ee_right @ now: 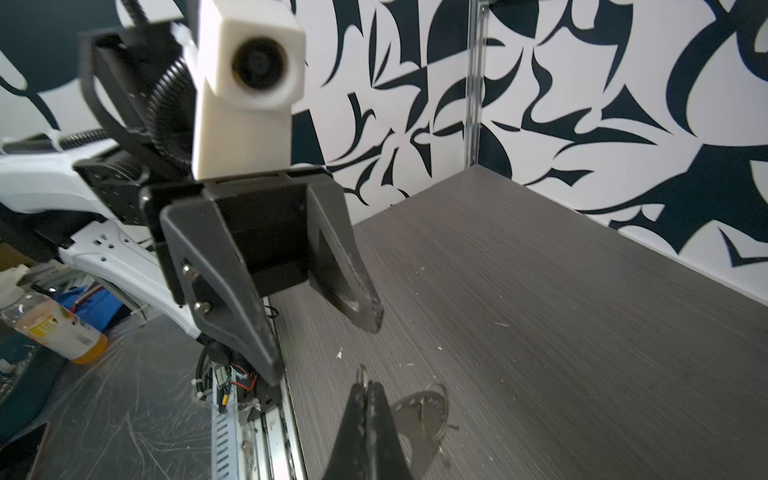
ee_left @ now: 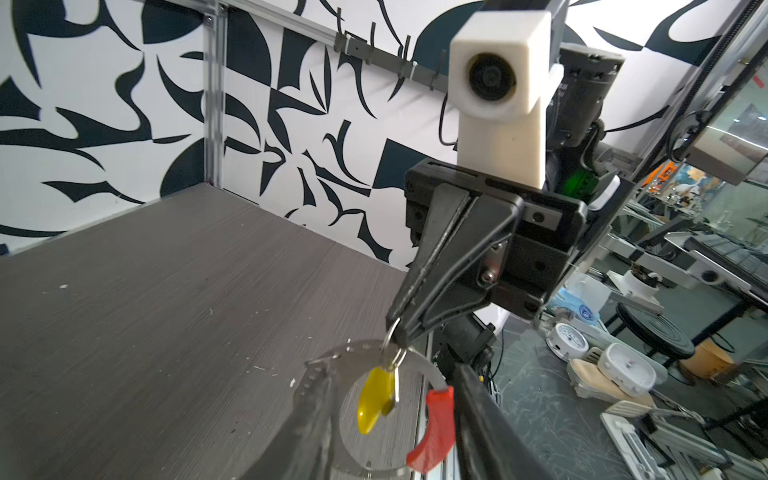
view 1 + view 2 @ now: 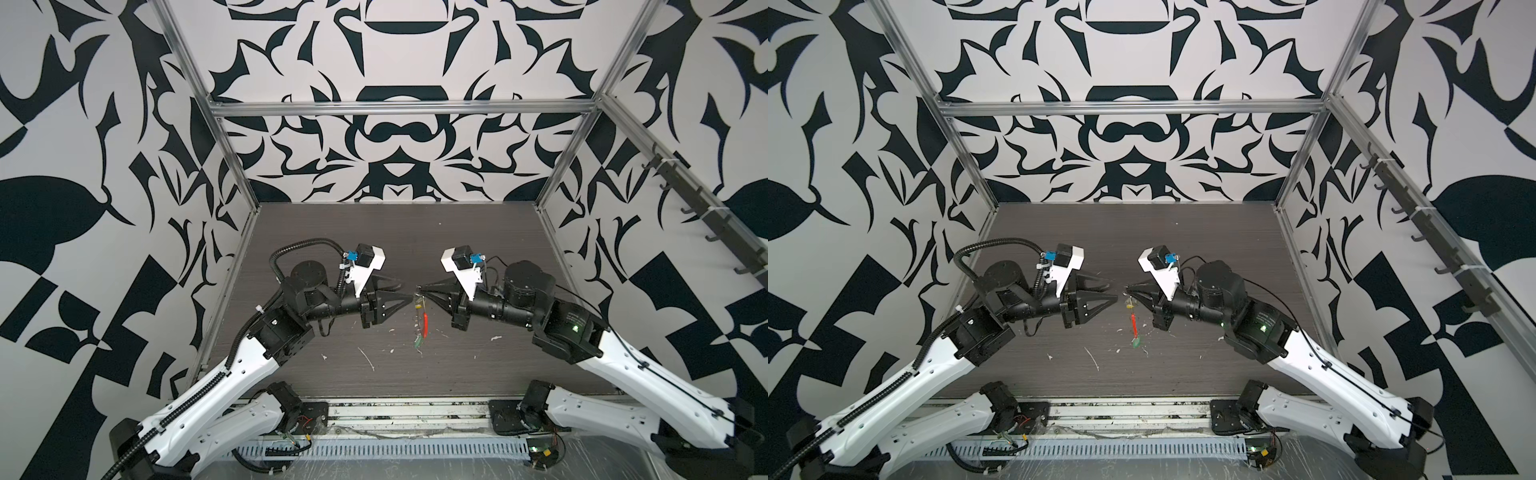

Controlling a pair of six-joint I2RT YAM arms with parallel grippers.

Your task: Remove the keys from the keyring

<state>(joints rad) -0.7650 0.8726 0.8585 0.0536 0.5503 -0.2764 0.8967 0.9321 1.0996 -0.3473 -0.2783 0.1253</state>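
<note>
The keyring (image 2: pixel 345 347) hangs from my right gripper (image 3: pixel 419 287), which is shut on a small split ring (image 2: pixel 394 336) at its top. The loop is thin and grey, with a curved red sleeve (image 2: pixel 432 428) over one stretch. A yellowish key (image 2: pixel 376 399) dangles from the split ring, inside the loop. In both top views the green tag (image 3: pixel 419 341) hangs lowest, under the red sleeve (image 3: pixel 1134 326). My left gripper (image 3: pixel 405 291) is open, its fingers (image 2: pixel 307 428) on either side of the loop and holding nothing. In the right wrist view its tips (image 1: pixel 365 316) stand apart, facing my shut right gripper (image 1: pixel 365 386).
White scraps (image 3: pixel 365 357) lie scattered on the dark table (image 3: pixel 478 232). Patterned walls close in the back and both sides, with a hook rack (image 3: pixel 706 216) on the right wall. A slotted rail (image 3: pixel 374 449) runs along the front edge, with a bottle (image 1: pixel 54 328) and clutter beyond it.
</note>
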